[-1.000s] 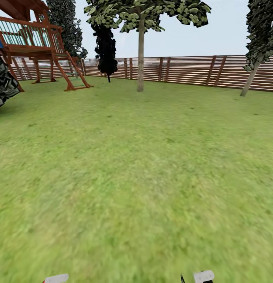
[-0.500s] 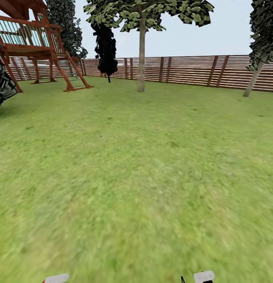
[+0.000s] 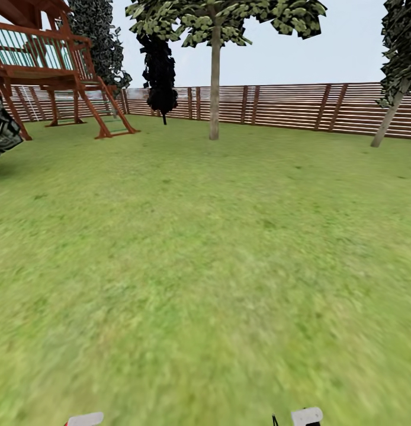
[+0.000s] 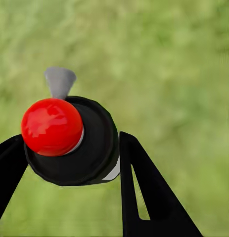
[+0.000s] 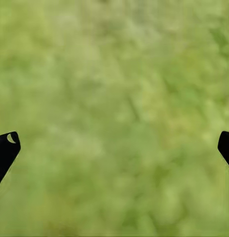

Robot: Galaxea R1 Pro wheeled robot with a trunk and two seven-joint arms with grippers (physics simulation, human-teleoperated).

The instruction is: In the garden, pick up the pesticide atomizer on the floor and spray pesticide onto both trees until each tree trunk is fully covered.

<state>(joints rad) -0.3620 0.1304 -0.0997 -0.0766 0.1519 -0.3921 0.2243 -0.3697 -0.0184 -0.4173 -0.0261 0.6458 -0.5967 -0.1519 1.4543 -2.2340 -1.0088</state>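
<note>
My left tool is closed on the spray bottle, one black finger on each side of its black top. I look straight down the bottle's long axis: the red knob on the cap faces my wrist camera, so the bottle stands upright over blurred grass. Its grey nozzle sticks out sideways from the cap. My right tool is spread wide with nothing between its tips, only grass below.

From my head, open lawn stretches ahead to a brown slat fence. A tree with a straight pale trunk stands near the fence, straight ahead, with bare lawn between. A second, leaning trunk is at the far right. A wooden play frame and a black-leaved tree stand to the left.
</note>
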